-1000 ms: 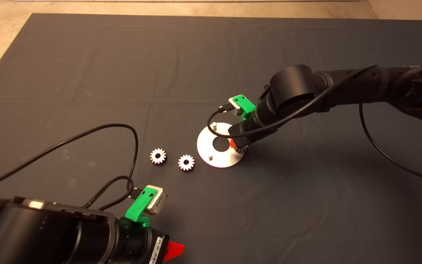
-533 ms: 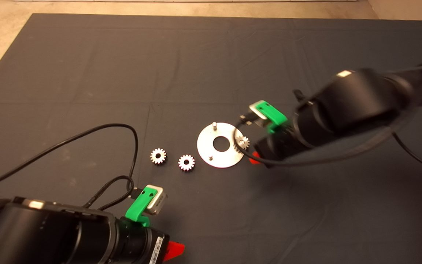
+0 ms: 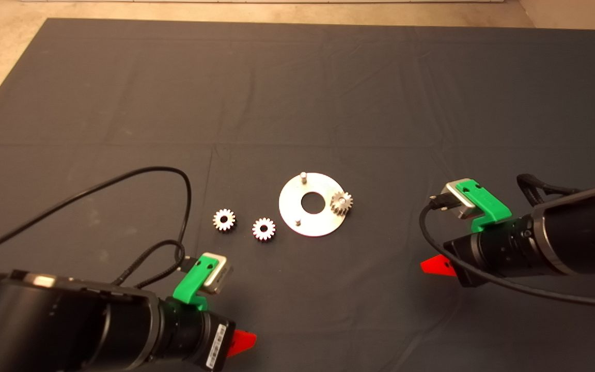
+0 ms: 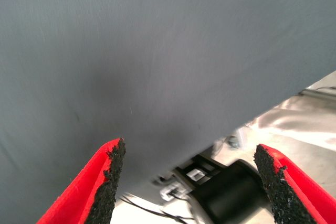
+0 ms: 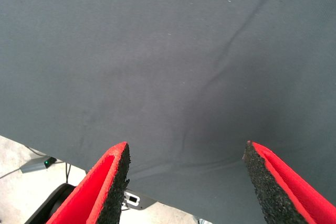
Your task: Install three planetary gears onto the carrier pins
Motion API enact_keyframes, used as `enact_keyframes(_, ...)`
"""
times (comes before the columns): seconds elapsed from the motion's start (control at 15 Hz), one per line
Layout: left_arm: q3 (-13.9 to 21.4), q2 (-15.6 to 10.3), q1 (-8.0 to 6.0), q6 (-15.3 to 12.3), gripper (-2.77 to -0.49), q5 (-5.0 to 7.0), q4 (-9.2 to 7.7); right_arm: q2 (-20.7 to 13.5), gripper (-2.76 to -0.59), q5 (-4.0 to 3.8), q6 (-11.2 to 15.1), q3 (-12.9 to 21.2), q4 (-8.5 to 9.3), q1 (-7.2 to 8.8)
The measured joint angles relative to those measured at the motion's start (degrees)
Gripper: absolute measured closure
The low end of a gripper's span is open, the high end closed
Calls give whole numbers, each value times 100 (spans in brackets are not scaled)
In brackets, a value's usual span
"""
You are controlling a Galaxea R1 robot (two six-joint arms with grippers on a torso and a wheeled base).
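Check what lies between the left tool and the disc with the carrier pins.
In the head view, two loose planetary gears lie on the mat between the left tool and the disc; the nearer gear sits beside the disc's rim.

Two black arms in the head view, one entering from each side. Left end effector [image 3: 240, 342] low at the lower left edge, only a red fingertip poking past the black wrist, green bracket with a small silver box on top, black cable looping away behind. Seen from the left wrist, red fingers [image 4: 94, 182] with black pads spread wide apart, nothing between them. Right end effector [image 3: 437, 266] at the right side, arm lying nearly level, pointing inward, same green bracket on the wrist. From the right wrist, fingers [image 5: 105, 187] likewise spread wide, empty.
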Motion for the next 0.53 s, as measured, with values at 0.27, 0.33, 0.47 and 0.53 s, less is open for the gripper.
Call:
enact_keyframes(0.27,-114,20,-244,721,-175,15,-241,-39,-160,-30,172,16,12,-1)
enact_keyframes(0.33,-274,17,-284,1009,-175,57,-434,-24,-160,-21,174,16,12,-1)
enact_keyframes(0.47,-652,44,-577,1586,-175,208,-918,-38,-160,-22,184,16,26,-4)
enact_keyframes(0.53,-836,114,-777,1818,-175,304,-1131,-46,-160,-30,184,16,26,-4)
